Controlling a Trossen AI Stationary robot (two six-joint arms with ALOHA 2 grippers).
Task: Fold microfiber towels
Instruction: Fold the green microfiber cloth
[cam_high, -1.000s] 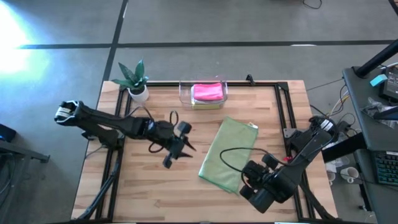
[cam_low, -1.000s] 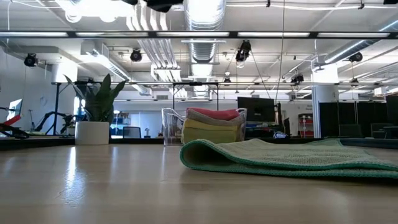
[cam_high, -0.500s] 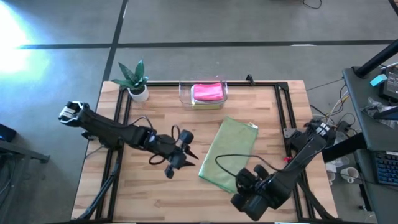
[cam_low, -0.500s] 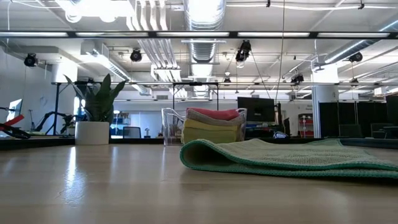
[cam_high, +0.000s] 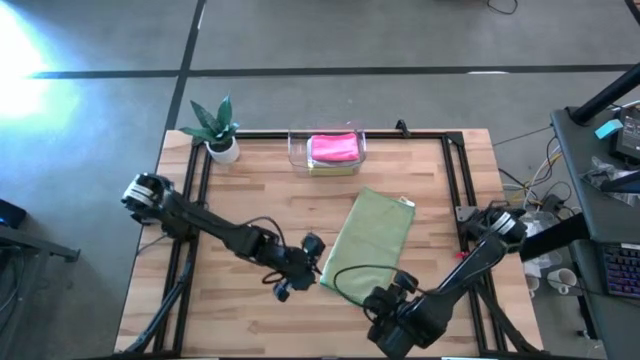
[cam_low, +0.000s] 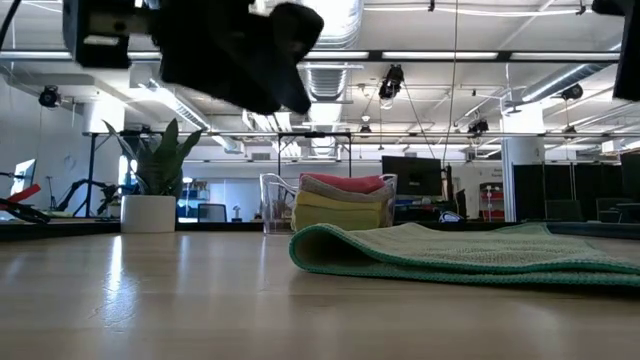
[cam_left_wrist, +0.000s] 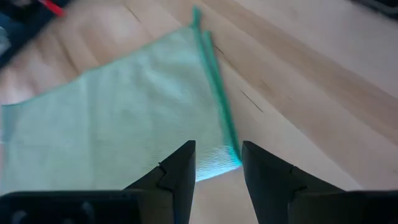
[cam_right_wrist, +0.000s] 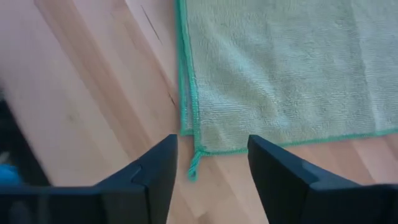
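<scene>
Left claw (cam_left_wrist: 217, 163) apart, poised over one near corner of the green towel (cam_high: 368, 243). Right claw (cam_right_wrist: 211, 163) apart too, hanging over the other near corner, nothing gripped. Towel folded once, lying flat between desk (cam_high: 240, 190) centre and right edge. Soft, light, limp; likely to slide on smooth wood. Best pinched at the stitched corners, both layers together.

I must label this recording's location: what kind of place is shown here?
Probably a robotics lab or open workshop: bare ceiling ducts, monitors in the room behind, and a wooden table with black rails on a concrete floor.
</scene>
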